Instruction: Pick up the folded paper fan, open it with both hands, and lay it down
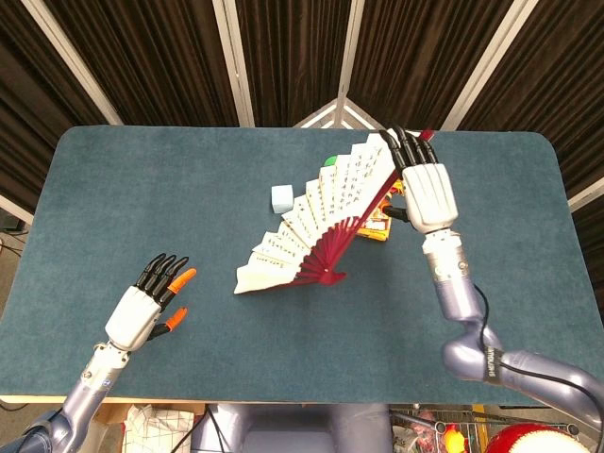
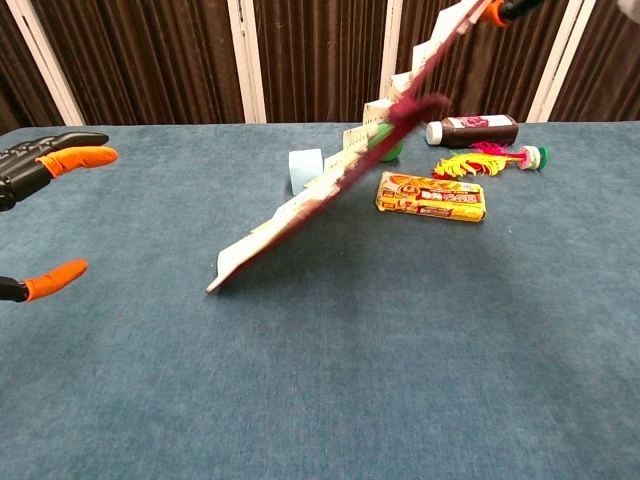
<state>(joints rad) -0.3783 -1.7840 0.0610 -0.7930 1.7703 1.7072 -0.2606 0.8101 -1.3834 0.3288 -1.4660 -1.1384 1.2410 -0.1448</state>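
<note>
The paper fan [image 1: 321, 215] is spread open, cream leaf with dark red ribs, and hangs tilted over the middle of the table. In the chest view the fan [image 2: 322, 193] shows edge-on, sloping from a low left corner near the tabletop up to the top right. My right hand [image 1: 429, 193] grips the fan's high end at the far right; only its orange fingertips [image 2: 510, 8] show at the chest view's top edge. My left hand [image 1: 146, 307] hovers open near the front left, well apart from the fan, its fingertips [image 2: 70, 156] at the chest view's left edge.
Behind the fan are a light blue cube [image 2: 305, 168] and a green ball [image 2: 390, 148]. A yellow packet [image 2: 432, 196], a brown bottle [image 2: 475, 130] and a feathered shuttlecock [image 2: 485, 160] lie at the back right. The blue tabletop [image 1: 142, 189] spreads around them.
</note>
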